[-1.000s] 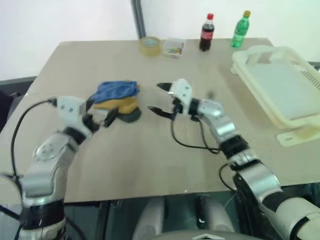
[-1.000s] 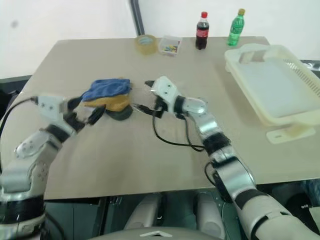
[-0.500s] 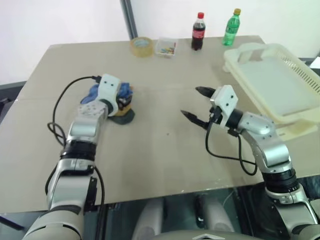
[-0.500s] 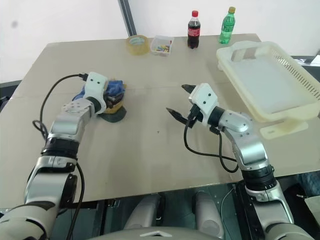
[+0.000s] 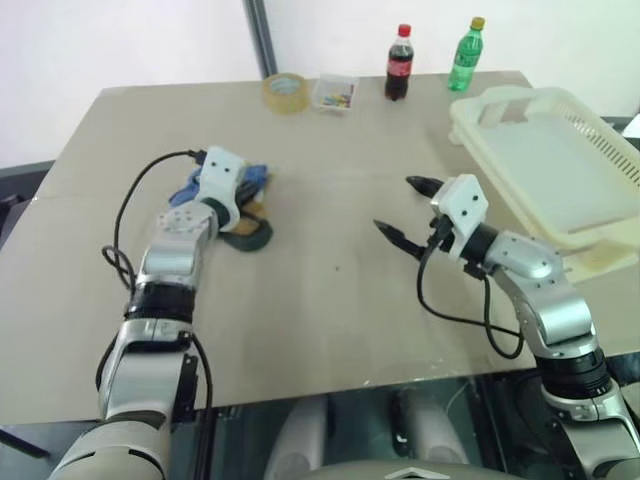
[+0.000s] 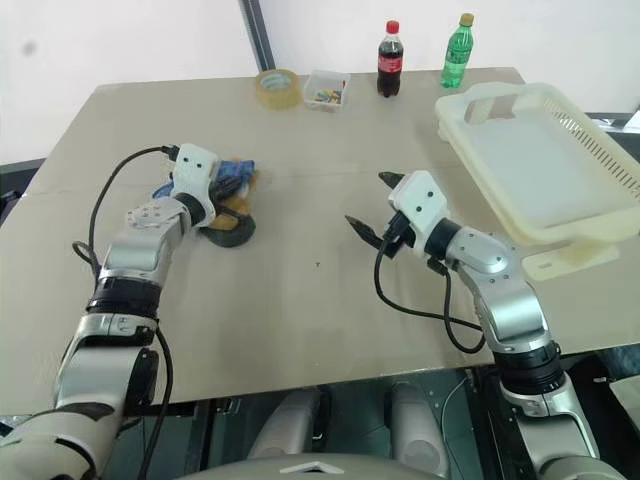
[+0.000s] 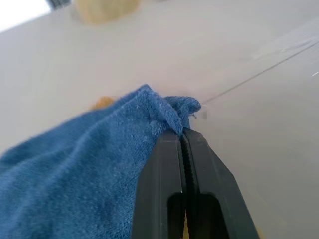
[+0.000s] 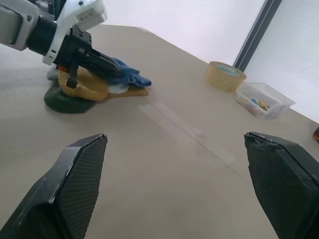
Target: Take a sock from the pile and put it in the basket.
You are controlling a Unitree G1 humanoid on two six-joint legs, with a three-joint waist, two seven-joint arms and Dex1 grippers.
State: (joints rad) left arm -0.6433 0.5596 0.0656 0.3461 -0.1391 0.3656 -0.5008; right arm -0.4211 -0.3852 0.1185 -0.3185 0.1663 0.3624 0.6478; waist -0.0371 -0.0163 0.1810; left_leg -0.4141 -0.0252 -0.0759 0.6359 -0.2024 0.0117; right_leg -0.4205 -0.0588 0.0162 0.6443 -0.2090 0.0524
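On the desk (image 5: 330, 300), the left gripper (image 7: 183, 137) is pinching the sock (image 7: 79, 164).
The right gripper's (image 5: 405, 212) fingers are standing wide apart, empty.

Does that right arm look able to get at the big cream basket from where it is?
Probably yes: the right gripper hovers open over bare table, and nothing stands between it and the basket just beside it.

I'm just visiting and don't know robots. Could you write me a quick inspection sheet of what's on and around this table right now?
Surface: tan table, flat.
Job's things: blue sock atop the sock pile; cream basket at the table's right edge.
Clutter: tape roll, clear box of coloured bits, cola bottle, green bottle.
Grippers: left gripper shut on the blue sock; right gripper open, holding nothing.
Cables: black cable on the left arm.
Surroundings: white wall.
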